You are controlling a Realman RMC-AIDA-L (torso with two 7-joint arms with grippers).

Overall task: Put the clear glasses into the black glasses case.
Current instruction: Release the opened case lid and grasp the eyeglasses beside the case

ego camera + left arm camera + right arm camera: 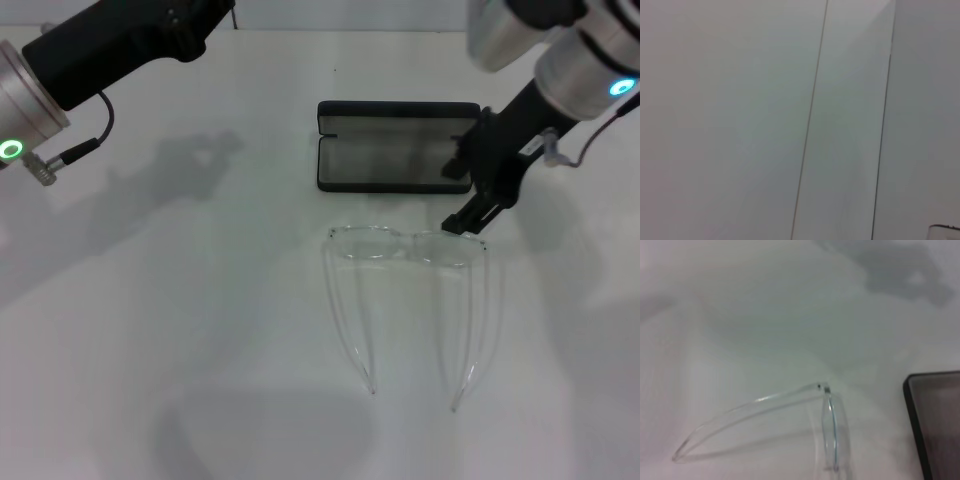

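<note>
The clear glasses (405,247) lie on the white table with their temple arms unfolded and pointing toward me. Just behind them the black glasses case (395,146) lies open, grey lining up. My right gripper (455,197) hangs low, open, between the case's right end and the right lens; one fingertip (452,226) is close above that lens and nothing is held. The right wrist view shows the glasses (827,430) edge-on with one temple arm, and a corner of the case (935,425). My left arm (110,45) is raised at the far left, its gripper out of view.
The white table (150,330) stretches bare to the left and front of the glasses. The left wrist view shows only pale surfaces with two thin seams (810,120).
</note>
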